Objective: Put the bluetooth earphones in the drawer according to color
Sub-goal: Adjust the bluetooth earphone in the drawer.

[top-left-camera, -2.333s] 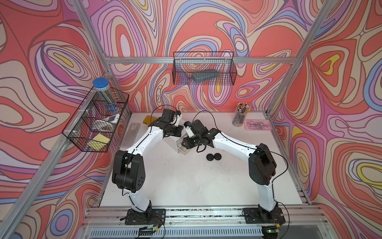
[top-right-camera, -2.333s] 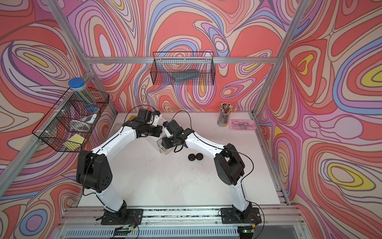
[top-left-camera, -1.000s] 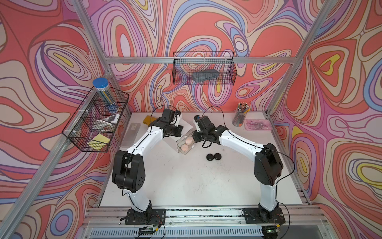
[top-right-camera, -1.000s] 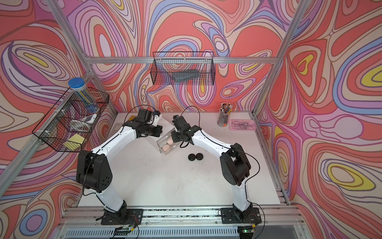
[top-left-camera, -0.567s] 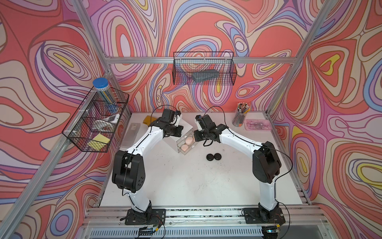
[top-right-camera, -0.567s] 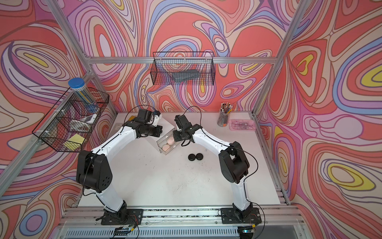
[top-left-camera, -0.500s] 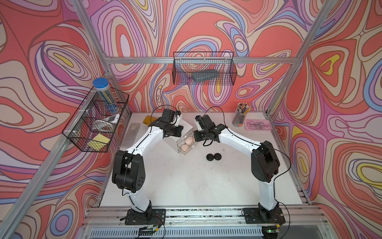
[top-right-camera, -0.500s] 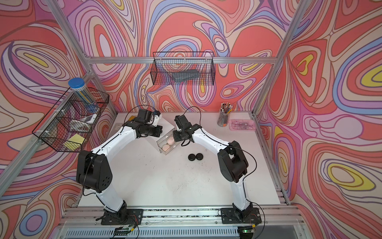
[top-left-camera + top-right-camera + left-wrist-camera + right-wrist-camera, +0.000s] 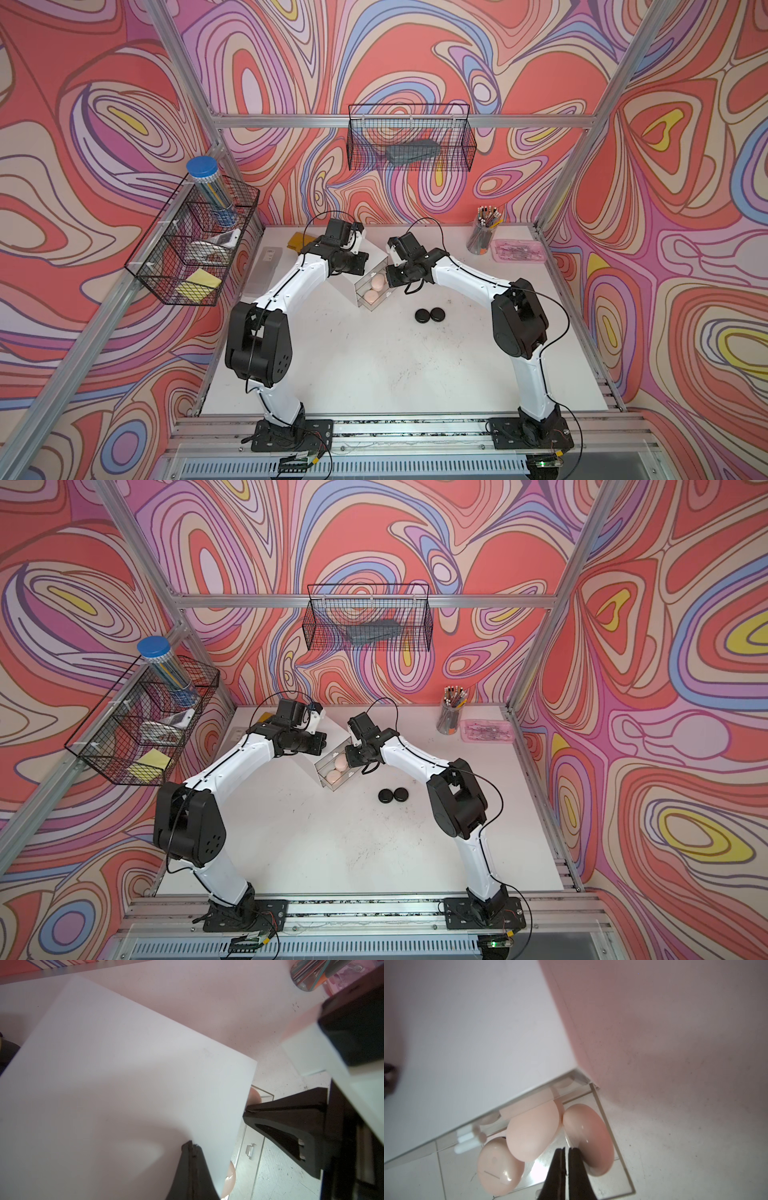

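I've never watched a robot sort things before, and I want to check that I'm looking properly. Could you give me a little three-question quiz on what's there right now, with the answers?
1. How many pink cases lie in the open drawer?
2. True or false: the two black cases are inside that drawer.
3. The right claw over the drawer is: A) wide open; B) shut, holding nothing; C) shut on a purple case.

Key
1. Three, as the right wrist view shows.
2. False: they lie side by side on the table.
3. B
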{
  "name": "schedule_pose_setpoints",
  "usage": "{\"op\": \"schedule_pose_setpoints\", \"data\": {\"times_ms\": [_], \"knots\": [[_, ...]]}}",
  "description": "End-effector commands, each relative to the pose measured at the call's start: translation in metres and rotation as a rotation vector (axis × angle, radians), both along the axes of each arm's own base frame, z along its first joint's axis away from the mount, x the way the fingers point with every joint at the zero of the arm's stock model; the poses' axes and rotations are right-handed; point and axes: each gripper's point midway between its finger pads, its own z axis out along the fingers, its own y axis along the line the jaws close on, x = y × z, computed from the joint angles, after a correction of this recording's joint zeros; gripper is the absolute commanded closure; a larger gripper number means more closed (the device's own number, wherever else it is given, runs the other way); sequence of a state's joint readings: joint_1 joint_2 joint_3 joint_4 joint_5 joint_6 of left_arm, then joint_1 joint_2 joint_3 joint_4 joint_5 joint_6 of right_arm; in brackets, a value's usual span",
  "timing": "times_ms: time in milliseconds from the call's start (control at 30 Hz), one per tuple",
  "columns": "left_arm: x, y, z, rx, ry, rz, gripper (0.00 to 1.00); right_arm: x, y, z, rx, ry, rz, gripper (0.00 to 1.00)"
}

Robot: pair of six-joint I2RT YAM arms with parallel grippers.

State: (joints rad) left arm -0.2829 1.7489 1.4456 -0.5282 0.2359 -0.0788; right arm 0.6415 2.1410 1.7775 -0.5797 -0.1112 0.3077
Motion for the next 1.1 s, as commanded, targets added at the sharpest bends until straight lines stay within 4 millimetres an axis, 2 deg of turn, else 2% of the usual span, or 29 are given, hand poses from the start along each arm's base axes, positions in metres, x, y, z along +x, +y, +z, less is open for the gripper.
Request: {"op": "schedule_pose_setpoints", "data": {"times_ms": [0, 167, 300, 400, 600, 800, 933, 1067], "knots": [[-0.039, 0.01, -0.059, 0.088, 0.24, 0.0, 1.0, 0.003, -0.004, -0.005, 0.0, 0.015, -0.016, 0.92], [-0.039, 0.01, -0.06, 0.087, 0.244, 0.001, 1.0, 0.005, -0.013, 0.026, 0.024, -0.092, -0.046, 0.92], [-0.039, 0.01, -0.059, 0.088, 0.242, 0.0, 1.0, 0.009, -0.031, 0.053, 0.013, -0.191, -0.089, 0.94], [-0.039, 0.01, -0.058, 0.085, 0.238, 0.001, 1.0, 0.007, -0.042, 0.063, 0.032, -0.21, -0.112, 0.93], [-0.039, 0.01, -0.058, 0.087, 0.238, 0.0, 1.0, -0.017, -0.046, 0.037, 0.031, -0.079, -0.094, 1.0], [-0.039, 0.009, -0.056, 0.081, 0.237, -0.001, 1.0, -0.039, -0.048, 0.013, 0.058, 0.002, -0.079, 1.0], [-0.039, 0.009, -0.056, 0.081, 0.236, -0.002, 1.0, -0.042, -0.041, 0.006, 0.091, 0.028, -0.067, 1.0], [-0.039, 0.009, -0.056, 0.081, 0.238, 0.0, 1.0, -0.035, -0.03, 0.007, 0.126, 0.028, -0.047, 1.0]]}}
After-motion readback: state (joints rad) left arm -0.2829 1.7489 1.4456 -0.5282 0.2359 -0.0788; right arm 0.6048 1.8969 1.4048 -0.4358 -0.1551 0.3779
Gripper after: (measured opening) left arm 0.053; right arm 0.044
